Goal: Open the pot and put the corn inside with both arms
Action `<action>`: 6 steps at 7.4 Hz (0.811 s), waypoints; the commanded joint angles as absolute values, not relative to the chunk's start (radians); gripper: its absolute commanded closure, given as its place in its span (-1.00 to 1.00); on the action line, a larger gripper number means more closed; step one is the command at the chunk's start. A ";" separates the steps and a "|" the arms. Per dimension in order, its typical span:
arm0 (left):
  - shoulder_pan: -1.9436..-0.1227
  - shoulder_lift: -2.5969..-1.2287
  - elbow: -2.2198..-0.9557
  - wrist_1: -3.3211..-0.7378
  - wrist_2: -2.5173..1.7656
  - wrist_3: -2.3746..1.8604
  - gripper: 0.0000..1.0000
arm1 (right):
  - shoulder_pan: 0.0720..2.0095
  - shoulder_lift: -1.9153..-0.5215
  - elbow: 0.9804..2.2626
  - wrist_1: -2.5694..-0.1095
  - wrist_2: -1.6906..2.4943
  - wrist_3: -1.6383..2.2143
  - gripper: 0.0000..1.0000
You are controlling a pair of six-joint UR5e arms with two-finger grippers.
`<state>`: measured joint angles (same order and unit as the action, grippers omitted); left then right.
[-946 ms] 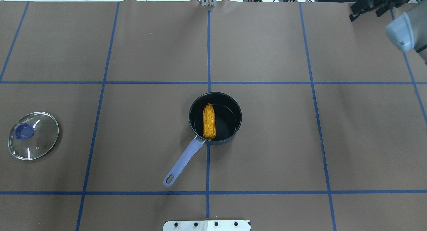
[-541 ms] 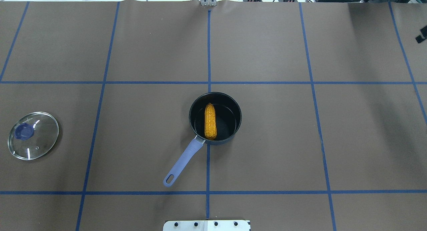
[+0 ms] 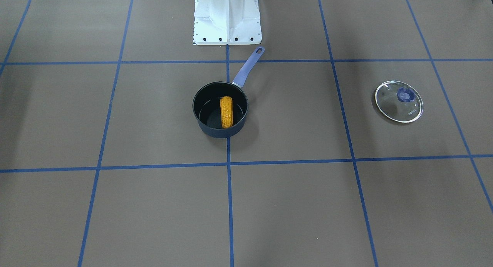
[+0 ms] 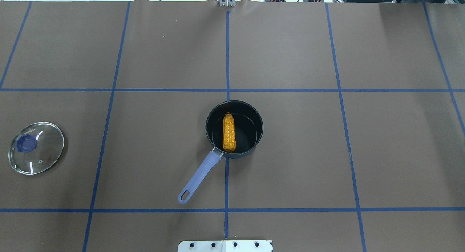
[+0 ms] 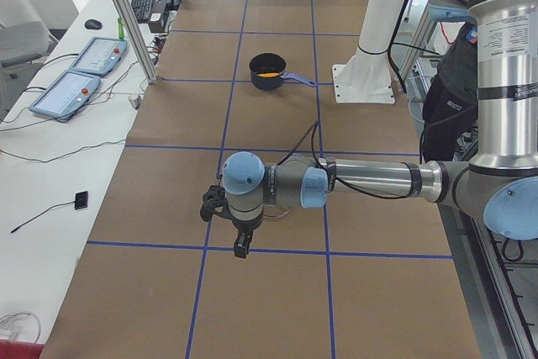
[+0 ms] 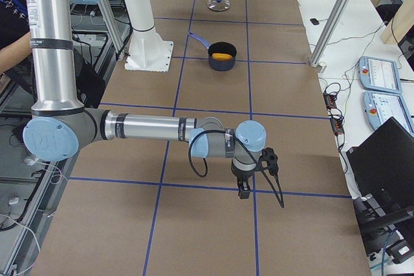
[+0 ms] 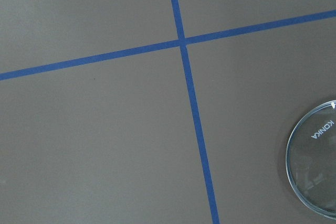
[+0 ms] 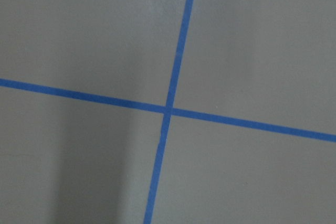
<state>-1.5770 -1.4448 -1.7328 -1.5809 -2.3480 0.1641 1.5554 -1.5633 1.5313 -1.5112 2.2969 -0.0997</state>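
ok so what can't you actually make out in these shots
- left gripper: shows only in the exterior left view, so it cannot be seen up close.
- right gripper: the same, in the exterior right view only.
- glass lid: cut off by the right edge of the left wrist view; its knob is out of frame there.
- corn: in the exterior left view just an orange patch in the pot; kernels too small.

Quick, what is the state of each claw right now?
Left claw: cannot be told; only a far side view shows it.
Right claw: cannot be told, same reason.
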 commanded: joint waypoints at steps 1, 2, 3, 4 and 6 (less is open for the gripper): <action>-1.578 -1.433 -1.736 -1.586 -2.349 0.164 -0.96 | 1.562 -1.585 1.543 -1.493 2.296 -0.098 -1.00; -1.578 -1.433 -1.733 -1.588 -2.349 0.163 -0.96 | 1.560 -1.592 1.533 -1.485 2.295 -0.097 -1.00; -1.578 -1.431 -1.736 -1.591 -2.350 0.164 -0.96 | 1.560 -1.594 1.540 -1.483 2.295 -0.094 -1.00; -1.578 -1.428 -1.746 -1.589 -2.359 0.164 -0.96 | 1.560 -1.592 1.542 -1.483 2.296 -0.094 -1.00; -1.578 -1.424 -1.743 -1.592 -2.358 0.164 -0.96 | 1.560 -1.592 1.543 -1.483 2.298 -0.097 -1.00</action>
